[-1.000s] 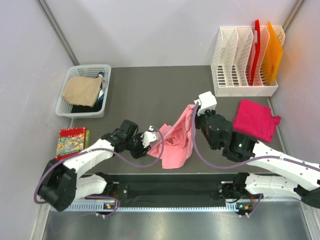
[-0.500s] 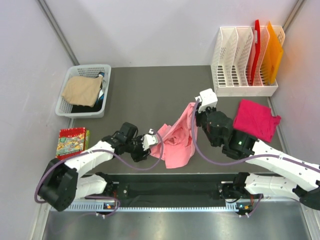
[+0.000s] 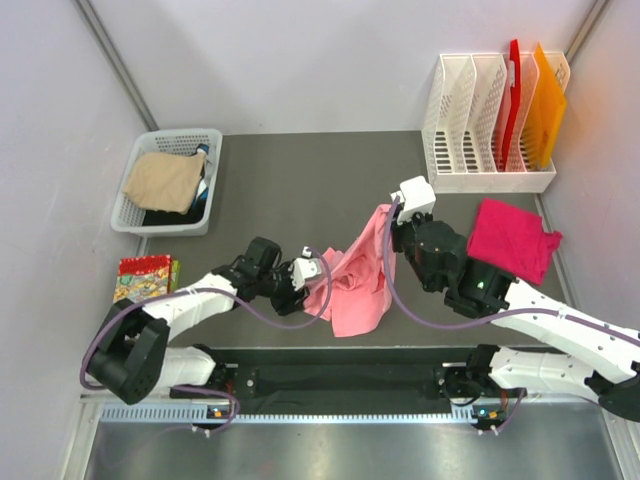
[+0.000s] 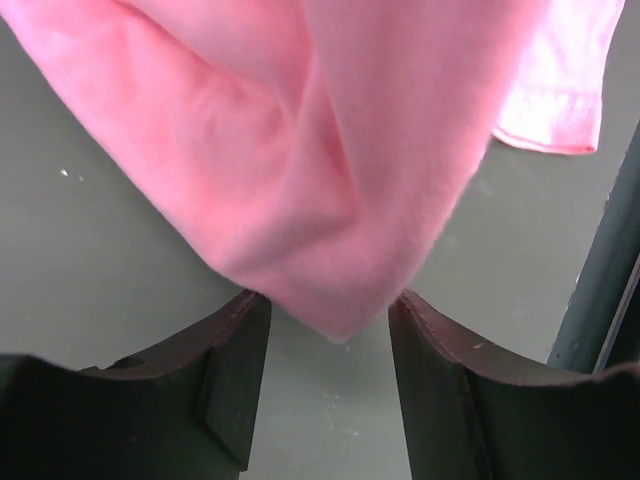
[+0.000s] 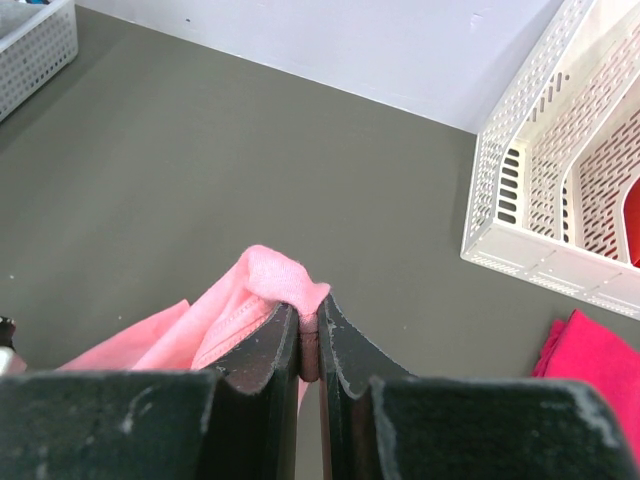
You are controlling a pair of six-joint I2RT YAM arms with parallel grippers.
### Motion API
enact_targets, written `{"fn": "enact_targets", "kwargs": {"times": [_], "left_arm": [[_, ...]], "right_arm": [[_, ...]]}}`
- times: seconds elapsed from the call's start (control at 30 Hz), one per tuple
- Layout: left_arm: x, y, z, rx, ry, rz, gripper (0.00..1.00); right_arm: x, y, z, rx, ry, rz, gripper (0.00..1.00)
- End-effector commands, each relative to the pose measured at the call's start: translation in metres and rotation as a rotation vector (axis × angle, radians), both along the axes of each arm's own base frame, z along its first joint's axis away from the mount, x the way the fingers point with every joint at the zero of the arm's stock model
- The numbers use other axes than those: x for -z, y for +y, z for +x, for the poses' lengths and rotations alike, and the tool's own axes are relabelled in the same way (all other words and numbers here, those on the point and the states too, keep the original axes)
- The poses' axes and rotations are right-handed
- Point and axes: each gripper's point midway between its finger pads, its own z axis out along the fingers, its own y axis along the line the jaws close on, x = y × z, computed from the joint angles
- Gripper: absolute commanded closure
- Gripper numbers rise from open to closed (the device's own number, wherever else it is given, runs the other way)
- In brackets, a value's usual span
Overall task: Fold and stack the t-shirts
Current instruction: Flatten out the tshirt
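The salmon-pink t-shirt (image 3: pixel 355 275) hangs crumpled above the middle of the table, held up at its upper right corner. My right gripper (image 3: pixel 388 222) is shut on that corner; in the right wrist view the cloth (image 5: pixel 262 290) is pinched between the closed fingers (image 5: pixel 310 325). My left gripper (image 3: pixel 312 272) is open at the shirt's left edge; in the left wrist view a hanging fold (image 4: pixel 330 200) dips between the spread fingers (image 4: pixel 235 350) without being clamped. The magenta t-shirt (image 3: pixel 510 238) lies folded on the table at the right.
A white basket (image 3: pixel 135 205) holding a tan cloth (image 3: pixel 163 180) stands at the back left. A white file rack (image 3: pixel 490 130) with red and orange folders is at the back right. A small red-edged patterned piece (image 3: pixel 140 280) lies at the left edge.
My left gripper has moved right, up to the shirt's left edge, with a fold now between its open fingers. The right gripper keeps holding the corner in place.
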Motion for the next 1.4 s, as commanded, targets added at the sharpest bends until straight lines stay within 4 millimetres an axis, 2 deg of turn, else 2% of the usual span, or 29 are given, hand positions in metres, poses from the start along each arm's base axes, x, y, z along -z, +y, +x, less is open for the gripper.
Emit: {"fn": "enact_targets", "kwargs": {"times": [0.0, 0.07, 0.1, 0.23, 0.37, 0.47, 0.5, 0.57, 0.6, 0.63, 0.67, 0.7, 0.73, 0.8, 0.83, 0.9, 0.97, 1.17, 1.23, 1.33, 1.37], "left_arm": [[-0.014, -0.019, 0.015, 0.012, -0.03, -0.071, 0.52], [-0.012, -0.018, 0.019, -0.001, -0.033, -0.061, 0.59], [-0.009, -0.019, 0.021, -0.007, -0.03, -0.054, 0.7], [-0.007, -0.016, 0.033, -0.049, -0.046, -0.025, 1.0], [-0.024, -0.008, 0.054, -0.135, -0.138, 0.0, 1.0], [-0.064, 0.007, 0.07, -0.214, -0.292, 0.005, 1.0], [-0.093, 0.018, 0.075, -0.267, -0.383, -0.001, 1.0], [-0.125, 0.029, 0.077, -0.308, -0.473, -0.01, 1.0], [-0.159, 0.036, 0.076, -0.334, -0.558, -0.049, 1.0], [-0.166, 0.046, 0.07, -0.353, -0.568, -0.022, 1.0], [-0.18, 0.052, 0.067, -0.364, -0.603, -0.029, 1.0], [-0.206, 0.058, 0.059, -0.376, -0.664, -0.066, 1.0], [-0.209, 0.065, 0.051, -0.374, -0.666, -0.053, 1.0], [-0.242, 0.076, 0.035, -0.382, -0.743, -0.102, 1.0], [-0.243, 0.081, 0.027, -0.382, -0.734, -0.092, 1.0], [-0.267, 0.091, 0.013, -0.396, -0.778, -0.125, 1.0], [-0.282, 0.101, -0.001, -0.401, -0.795, -0.136, 1.0], [-0.299, 0.113, -0.029, -0.377, -0.803, -0.146, 0.97], [-0.296, 0.116, -0.033, -0.368, -0.799, -0.129, 0.96], [-0.283, 0.115, -0.027, -0.359, -0.802, -0.097, 0.95], [-0.263, 0.112, -0.018, -0.349, -0.78, -0.051, 0.94]], "right_arm": [[-0.027, -0.003, 0.003, 0.01, -0.043, 0.058, 1.0], [-0.027, -0.002, 0.003, 0.007, -0.045, 0.061, 1.0], [-0.027, -0.003, 0.004, 0.011, -0.045, 0.061, 1.0], [-0.027, -0.003, 0.004, 0.012, -0.044, 0.06, 1.0], [-0.03, -0.006, 0.002, 0.011, -0.047, 0.073, 1.0], [-0.034, -0.013, -0.003, 0.015, -0.05, 0.098, 1.0], [-0.035, -0.015, -0.004, 0.017, -0.05, 0.105, 1.0], [-0.035, -0.022, -0.007, 0.026, -0.052, 0.11, 1.0], [-0.034, -0.024, -0.008, 0.031, -0.05, 0.106, 1.0], [-0.032, -0.027, -0.01, 0.043, -0.039, 0.131, 1.0], [-0.031, -0.03, -0.01, 0.054, -0.036, 0.135, 1.0], [-0.031, -0.032, -0.011, 0.061, -0.034, 0.138, 1.0], [-0.029, -0.035, -0.013, 0.07, -0.03, 0.147, 1.0], [-0.028, -0.042, -0.014, 0.096, -0.027, 0.155, 1.0], [-0.028, -0.046, -0.016, 0.102, -0.025, 0.17, 1.0], [-0.027, -0.05, -0.02, 0.103, -0.02, 0.185, 1.0], [-0.03, -0.057, -0.026, 0.101, -0.018, 0.216, 1.0], [-0.041, -0.079, -0.045, 0.095, -0.022, 0.277, 1.0], [-0.046, -0.088, -0.048, 0.109, -0.035, 0.306, 1.0], [-0.044, -0.092, -0.043, 0.168, -0.054, 0.31, 1.0], [-0.042, -0.091, -0.039, 0.188, -0.053, 0.297, 1.0]]}}
